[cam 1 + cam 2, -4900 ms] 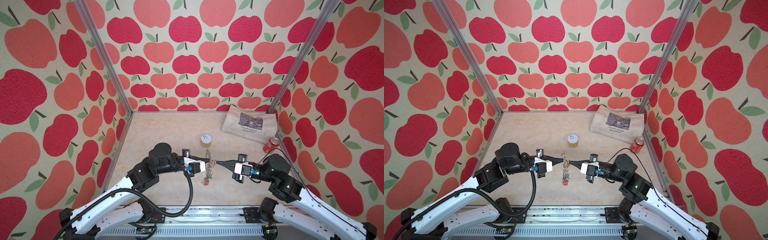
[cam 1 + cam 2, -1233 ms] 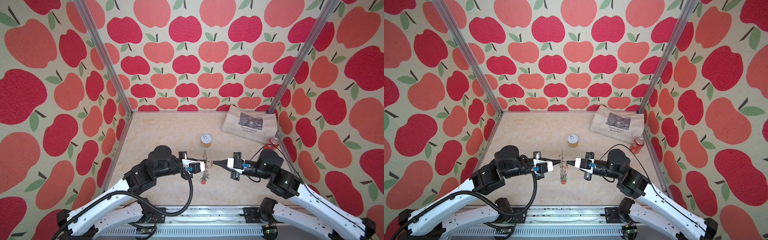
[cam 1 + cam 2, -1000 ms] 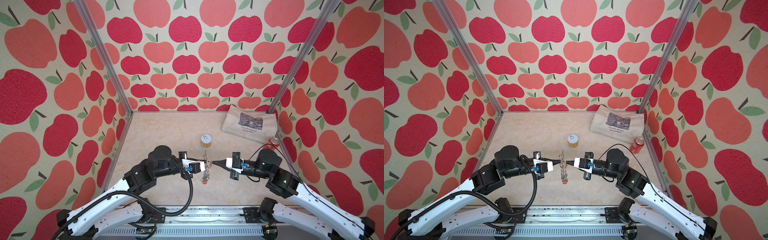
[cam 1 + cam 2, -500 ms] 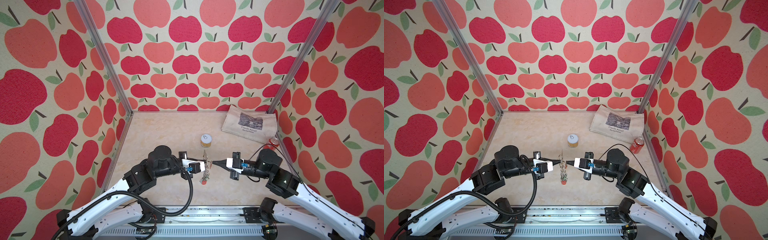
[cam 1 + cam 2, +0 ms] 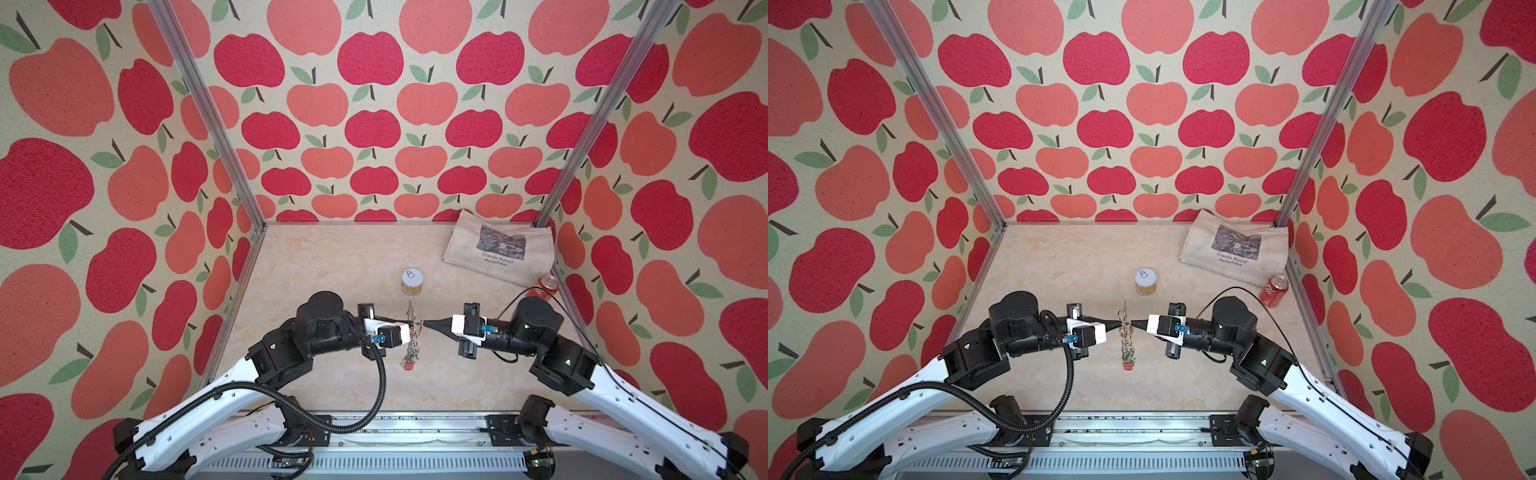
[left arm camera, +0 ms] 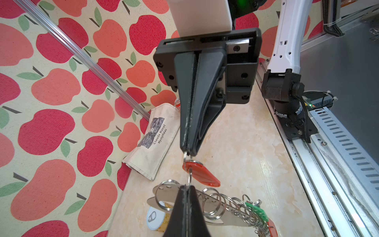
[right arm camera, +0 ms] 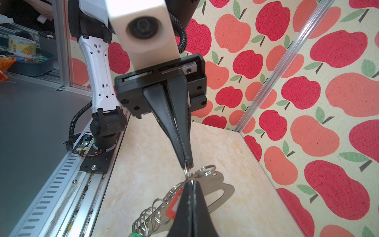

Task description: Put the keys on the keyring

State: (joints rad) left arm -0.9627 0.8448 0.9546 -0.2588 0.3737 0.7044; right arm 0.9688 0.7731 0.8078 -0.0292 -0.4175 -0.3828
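Both tools meet tip to tip above the surface [image 5: 332, 266], each with its jaws pressed together. The left tool [image 6: 185, 190] pinches the keyring [image 7: 220, 181] at a ring on its upper end. The right tool [image 6: 188, 150] pinches the small ring of the red-tagged key [image 6: 202, 174], which lies straight between the two tips, so the right arm is nearer it. The keyring's long axis drops away across the line joining the tools. It is a grey slotted plate with wire rings along one edge and a green-tagged key [image 6: 255, 211] low down. Whether the two pinched rings are linked cannot be told.
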